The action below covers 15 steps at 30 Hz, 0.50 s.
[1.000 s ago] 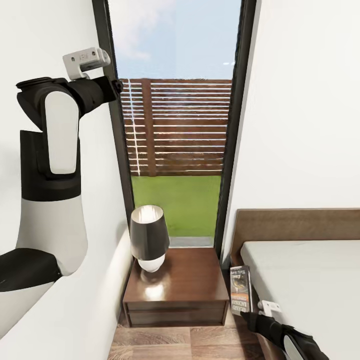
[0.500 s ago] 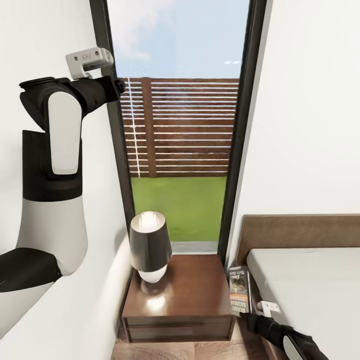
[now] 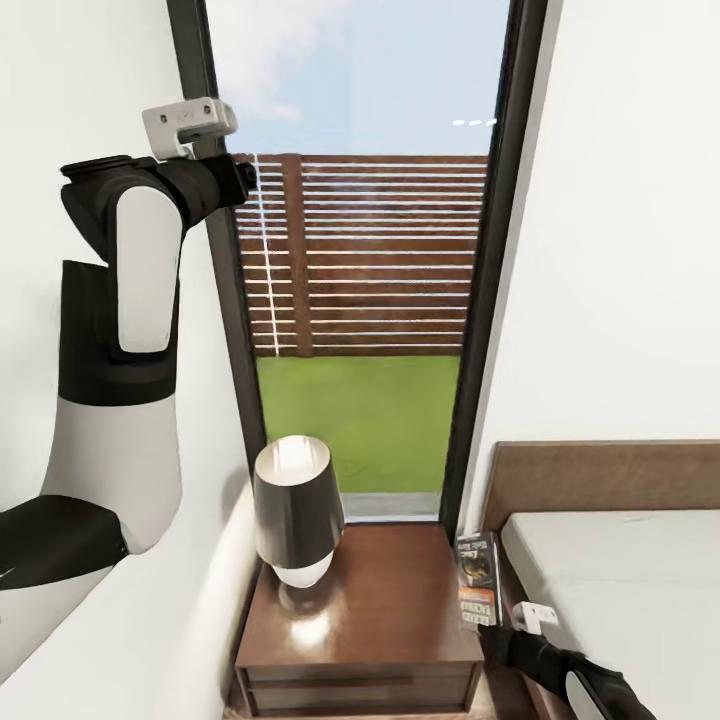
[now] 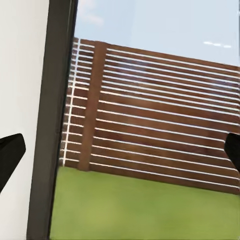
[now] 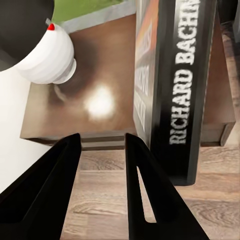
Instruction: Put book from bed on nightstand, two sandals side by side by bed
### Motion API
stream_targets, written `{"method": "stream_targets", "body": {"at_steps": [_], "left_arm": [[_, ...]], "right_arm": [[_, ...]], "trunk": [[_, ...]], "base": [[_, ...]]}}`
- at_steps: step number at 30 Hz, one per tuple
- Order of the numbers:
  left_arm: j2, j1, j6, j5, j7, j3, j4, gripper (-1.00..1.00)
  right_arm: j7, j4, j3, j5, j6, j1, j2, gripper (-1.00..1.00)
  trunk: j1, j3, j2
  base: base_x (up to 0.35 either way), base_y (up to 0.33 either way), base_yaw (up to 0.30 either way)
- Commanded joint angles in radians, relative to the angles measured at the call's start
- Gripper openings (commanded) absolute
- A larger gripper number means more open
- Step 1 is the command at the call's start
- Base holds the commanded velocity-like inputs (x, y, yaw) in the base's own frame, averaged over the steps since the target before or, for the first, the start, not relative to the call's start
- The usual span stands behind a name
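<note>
Up front in the head view, the nightstand [image 3: 365, 610] sits low in the corner below the tall dark-framed window [image 3: 365, 260], with a lamp [image 3: 296, 520] of dark shade and white base standing on its left part. The bed [image 3: 610, 590] lies just to the right, its white mattress under the brown headboard [image 3: 610, 470]. The book [image 3: 478, 580] is nearly upright at the right gripper, in front of the nightstand's right edge, cover facing the camera, an orange band low on it. The right gripper [image 3: 500, 632] reaches in from the lower right beneath the book; its fingers are hard to make out from here. The left arm [image 3: 130, 340] is folded upward along the white wall, its wrist up by the window frame. From the left wrist view, two dark fingertips [image 4: 11, 152] show at opposite edges, spread wide apart with nothing between them, in front of the window, a slatted wooden fence [image 4: 160, 115] and grass. From the right wrist view, the two black fingers [image 5: 145, 192] stand apart, and the book [image 5: 182, 85], spine lettered "RICHARD BACH", lies against the outer side of one finger rather than between them, so whether it is truly gripped I cannot tell. Beyond are the glossy nightstand top [image 5: 100, 100], the lamp's white base [image 5: 47, 57] and wood-plank floor [image 5: 215, 200].
</note>
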Motion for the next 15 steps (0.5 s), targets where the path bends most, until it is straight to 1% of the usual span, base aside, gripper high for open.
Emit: {"method": "stream_targets", "body": {"at_steps": [1,6,9,12,15], "left_arm": [[-0.004,-0.001,0.003,0.009,0.013,-0.005,-0.001,1.00],[-0.021,-0.002,0.008,0.009,0.019,-0.016,-0.001,1.00],[-0.026,-0.005,0.009,0.009,0.021,-0.019,-0.001,1.00],[-0.030,-0.011,0.010,0.009,0.023,-0.020,-0.001,1.00],[-0.031,-0.014,0.010,0.009,0.026,-0.021,-0.001,1.00]], "right_arm": [[-0.004,-0.001,0.003,-0.008,0.005,0.000,-0.001,-1.00],[-0.004,-0.001,0.005,-0.004,0.005,0.000,0.000,-1.00],[-0.004,-0.001,0.005,-0.002,0.005,0.000,0.000,-1.00],[-0.004,-0.001,0.006,-0.001,0.005,0.000,0.001,-1.00],[-0.003,-0.001,0.006,-0.001,0.005,0.000,0.001,-1.00]], "trunk": [[0.001,0.000,-0.001],[0.001,0.000,-0.001],[0.001,0.000,-0.001],[0.001,0.000,-0.001],[0.001,0.000,-0.001]], "base": [[0.316,0.001,0.000],[0.329,0.001,0.000],[0.300,0.000,0.000],[0.171,0.000,0.000],[0.094,0.000,0.000]]}}
